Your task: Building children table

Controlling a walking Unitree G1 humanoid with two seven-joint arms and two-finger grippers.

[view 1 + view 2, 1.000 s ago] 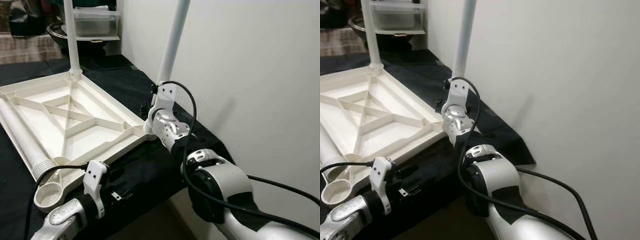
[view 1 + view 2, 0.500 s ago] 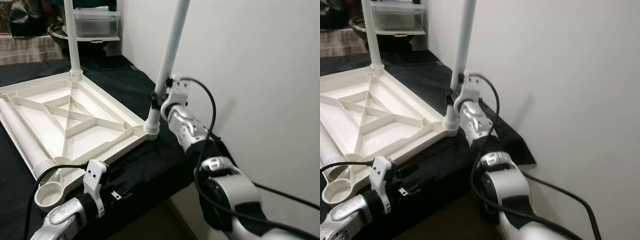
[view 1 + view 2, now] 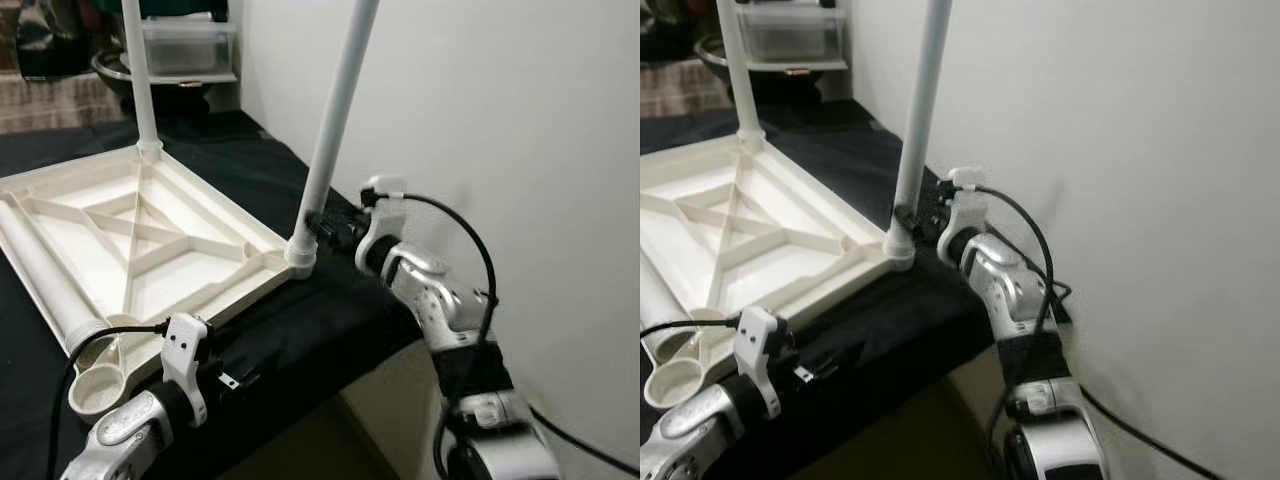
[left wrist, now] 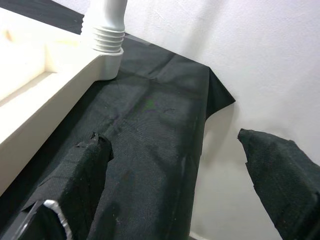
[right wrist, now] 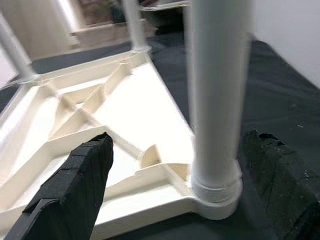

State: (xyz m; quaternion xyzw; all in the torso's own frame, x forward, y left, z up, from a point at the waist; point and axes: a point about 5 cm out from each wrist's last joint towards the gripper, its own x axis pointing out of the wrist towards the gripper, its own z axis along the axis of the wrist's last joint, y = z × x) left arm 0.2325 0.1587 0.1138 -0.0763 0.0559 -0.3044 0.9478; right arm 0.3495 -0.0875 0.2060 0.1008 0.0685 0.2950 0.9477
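Right hand (image 5: 177,185) spread beside upright table leg (image 3: 330,140); left hand (image 4: 175,165) spread, low.

— Right arm?
— Silver, bent at the elbow, reaching forward and inward. Right gripper (image 5: 175,185) level, its two black fingers (image 5: 75,185) spread wide apart.
— Left?
— Left arm low at the near edge, forearm angled forward. Left gripper (image 4: 175,170) also parted, fingers (image 4: 75,175) well apart, holding nothing.
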